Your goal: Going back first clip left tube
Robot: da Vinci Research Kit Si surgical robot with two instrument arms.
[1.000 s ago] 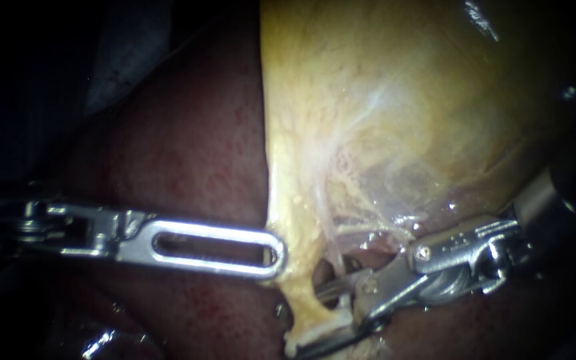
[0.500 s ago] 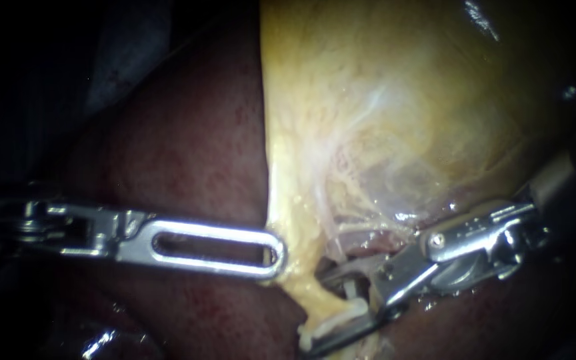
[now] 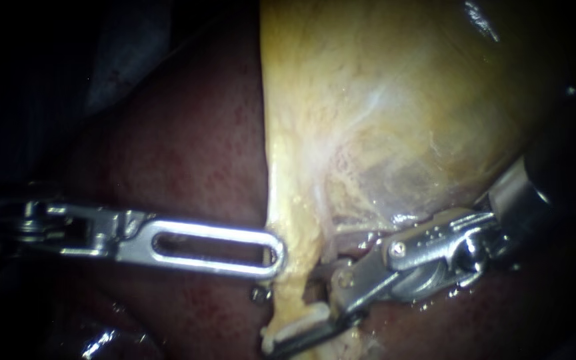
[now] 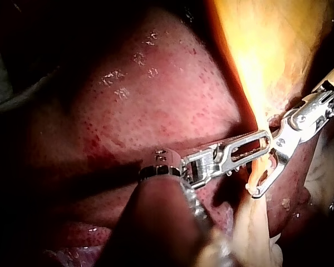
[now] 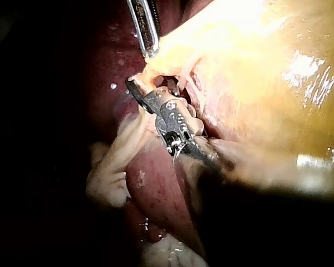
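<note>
Moving right tool (image 3: 291,309) further in around the tube (image 3: 295,267).
It enters from the right, jaws apart with a clear gap. The tube, a thin yellow strand off the gallbladder's (image 3: 395,107) left edge, runs between them, and a white clip (image 3: 296,325) lies along the near jaw at the strand's near end. Tip of the left tool (image 3: 276,257) touches the strand's left side, over the liver (image 3: 188,147); we can't tell whether it is clamped on anything. We judge the tube soft, wet, slippery, easy to tear; clip light and stiff. If we need a hold, take the fatty edge just far of the clip, never the clip itself; back out along the jaws, no twist.
</note>
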